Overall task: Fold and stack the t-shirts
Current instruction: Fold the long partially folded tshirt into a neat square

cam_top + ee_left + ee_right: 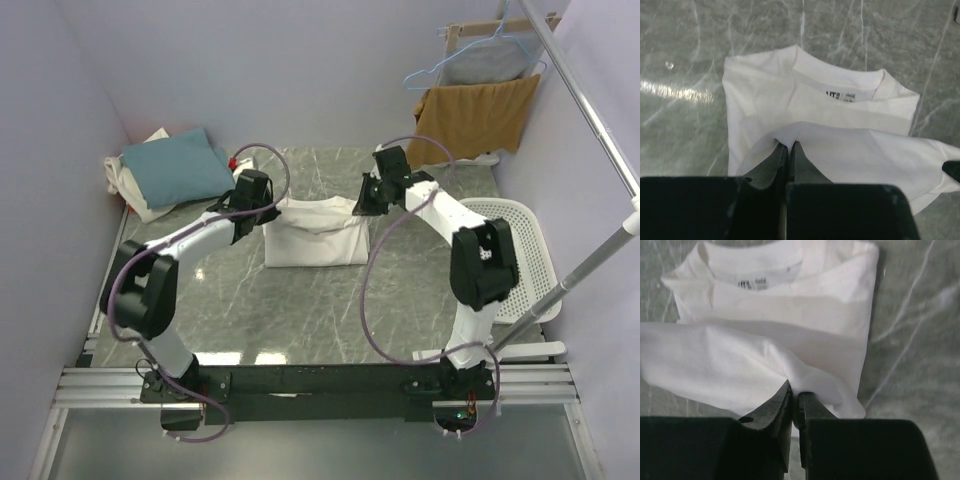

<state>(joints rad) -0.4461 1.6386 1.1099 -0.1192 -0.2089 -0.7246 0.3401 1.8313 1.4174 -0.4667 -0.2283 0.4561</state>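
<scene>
A white t-shirt (315,240) lies partly folded in the middle of the marble table, collar and neck label facing up (790,95) (790,305). Its lower part is lifted and doubled back over the body. My left gripper (272,205) (789,144) is shut on the left end of that raised edge. My right gripper (358,205) (795,392) pinches the right end, its jaws a sliver apart with the cloth still pulled up to the tips. At the back left, a folded teal-blue t-shirt (180,165) rests on an off-white one (135,195).
A white slatted basket (510,250) stands at the right edge beside my right arm. A rack at the back right carries a tan cloth (475,115) and a grey garment (485,60) on a blue hanger. A metal pole (590,110) slants along the right side.
</scene>
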